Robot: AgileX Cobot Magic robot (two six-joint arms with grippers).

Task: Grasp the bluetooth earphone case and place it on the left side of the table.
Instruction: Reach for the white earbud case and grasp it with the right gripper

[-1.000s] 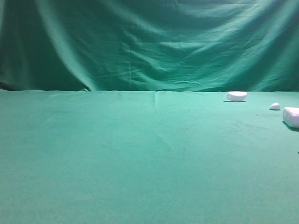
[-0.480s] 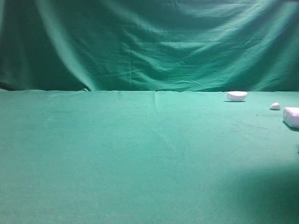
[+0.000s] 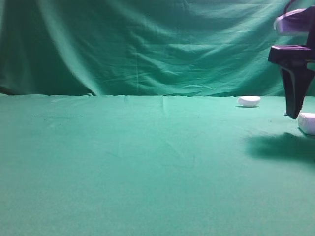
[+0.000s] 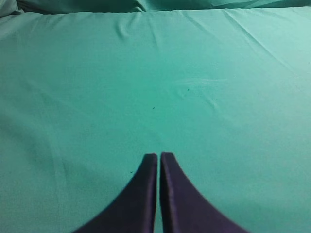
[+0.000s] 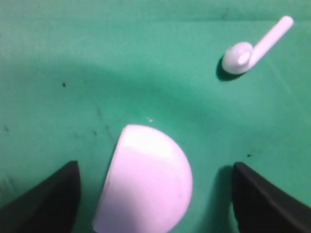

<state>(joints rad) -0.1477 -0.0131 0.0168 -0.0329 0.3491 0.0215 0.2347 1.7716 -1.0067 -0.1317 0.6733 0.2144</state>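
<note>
White earphone case (image 5: 146, 182) sits between spread right fingers (image 5: 48, 199); left fingers (image 4: 148, 191) closed; off-centre closing could squirt it toward twelve o'clock.

In the exterior high view, the smooth white rounded earphone case (image 3: 307, 123) is cut off by the right edge, as is the dark right gripper (image 3: 295, 110), of which one finger (image 3: 294, 93) shows. In the right wrist view the case (image 5: 144, 180) runs off the bottom edge, and both dark fingertips (image 5: 46, 201) are cropped at the corners. The left gripper (image 4: 159, 158) is cropped below.
</note>
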